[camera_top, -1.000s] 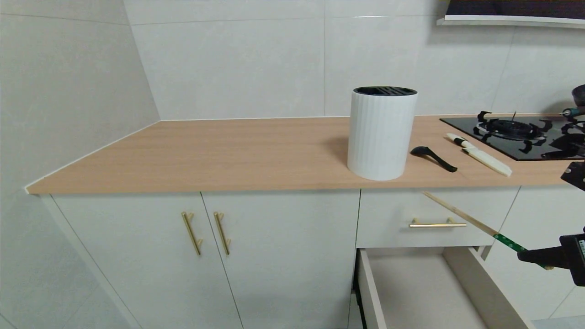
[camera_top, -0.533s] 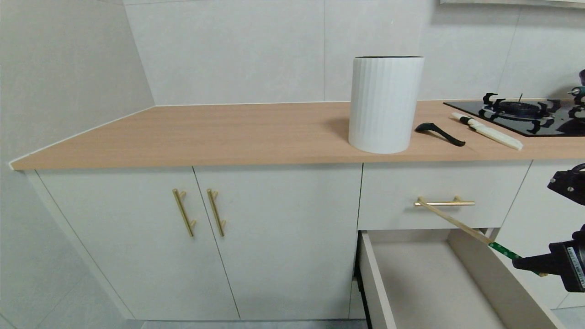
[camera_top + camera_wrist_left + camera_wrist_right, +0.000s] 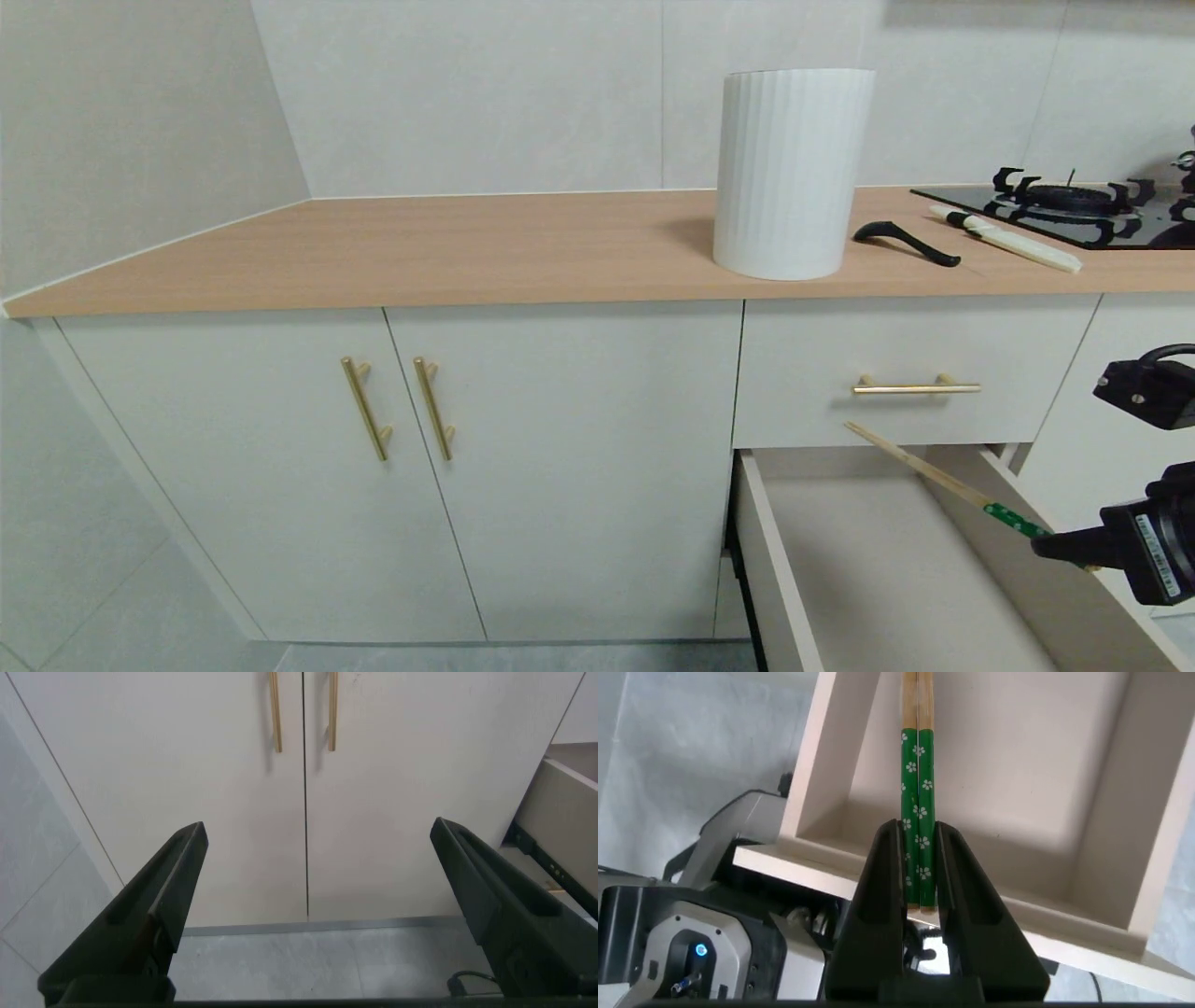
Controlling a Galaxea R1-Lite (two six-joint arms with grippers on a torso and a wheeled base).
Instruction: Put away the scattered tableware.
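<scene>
Clamping paired chopsticks [image 3: 913, 784] over the open drawer [image 3: 1018, 765], right end effector [image 3: 916, 833], left end effector [image 3: 318, 829] spread wide facing cabinet doors [image 3: 402, 784].

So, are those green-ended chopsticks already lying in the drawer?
No, the chopsticks are clamped in the right gripper, held in the air above the open drawer.

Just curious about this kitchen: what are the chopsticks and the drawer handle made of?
Chopsticks: likely bamboo or wood, pale tan shafts, ends painted green with white flowers. Drawer handle: probably metal, brass-toned, with a satin golden sheen.
</scene>
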